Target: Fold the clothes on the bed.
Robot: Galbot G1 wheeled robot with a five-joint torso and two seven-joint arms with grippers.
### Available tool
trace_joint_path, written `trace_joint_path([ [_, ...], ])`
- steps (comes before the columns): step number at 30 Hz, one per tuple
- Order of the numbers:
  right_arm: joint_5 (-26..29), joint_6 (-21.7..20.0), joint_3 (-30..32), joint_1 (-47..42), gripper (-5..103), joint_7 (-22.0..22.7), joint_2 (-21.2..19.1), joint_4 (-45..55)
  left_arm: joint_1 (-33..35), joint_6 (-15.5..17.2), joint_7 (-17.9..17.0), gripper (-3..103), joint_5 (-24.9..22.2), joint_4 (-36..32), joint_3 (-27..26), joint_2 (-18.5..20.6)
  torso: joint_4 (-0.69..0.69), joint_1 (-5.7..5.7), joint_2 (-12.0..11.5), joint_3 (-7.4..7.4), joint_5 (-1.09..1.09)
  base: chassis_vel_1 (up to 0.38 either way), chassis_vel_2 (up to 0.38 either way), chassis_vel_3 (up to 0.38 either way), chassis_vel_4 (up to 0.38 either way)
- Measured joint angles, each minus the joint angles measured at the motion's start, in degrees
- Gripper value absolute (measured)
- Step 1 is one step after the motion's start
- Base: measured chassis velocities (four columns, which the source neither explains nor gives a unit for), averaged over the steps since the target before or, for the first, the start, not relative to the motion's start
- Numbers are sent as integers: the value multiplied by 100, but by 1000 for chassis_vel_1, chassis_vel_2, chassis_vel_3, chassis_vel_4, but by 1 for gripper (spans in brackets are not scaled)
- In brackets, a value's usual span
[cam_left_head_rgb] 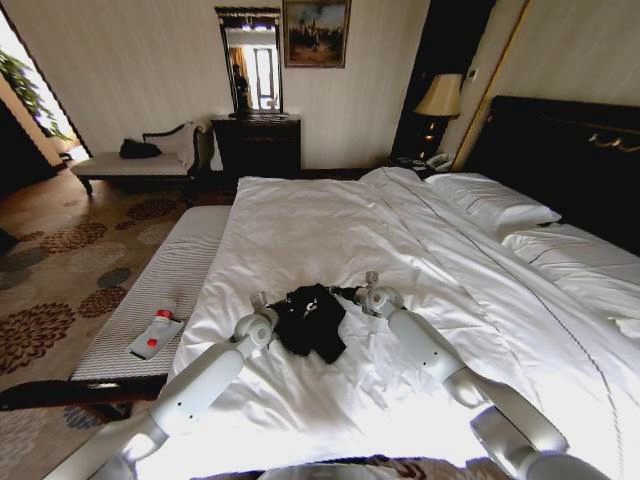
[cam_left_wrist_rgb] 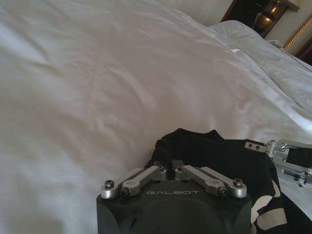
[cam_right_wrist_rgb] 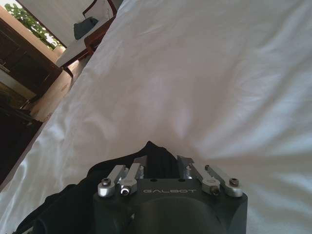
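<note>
White, softly creased duvet covers the bed [cam_left_head_rgb: 330, 230], bounded by a dark headboard on the robot's right and a grey striped bench [cam_left_head_rgb: 160, 290] on its left; a red-and-white packet [cam_left_head_rgb: 155, 335] lies on the bench; wide bare duvet extends beyond the work. Black T-shirt [cam_left_head_rgb: 312, 318], bunched into a crumpled mound of soft fabric, lies near the foot of the bed between both arms. Left gripper [cam_left_head_rgb: 260, 300], at the garment's left edge, has its fingers drawn together on a fold of black fabric; right gripper [cam_left_head_rgb: 368, 283], at the right edge, has the cloth between partly open fingers.
</note>
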Motion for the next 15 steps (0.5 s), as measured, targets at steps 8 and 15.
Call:
trace_joint_path([
  [8,-34,-13,19,-57,62,-34,30,6,-17,4,3,2,0,0,3,-14,-2,0,0,0,0,0,0,0,0],
  [15,-138,-23,78,-117,89,-137,151,-27,-90,12,3,2,-30,11,48,10,0,0,0,0,0,0,0,0,0],
])
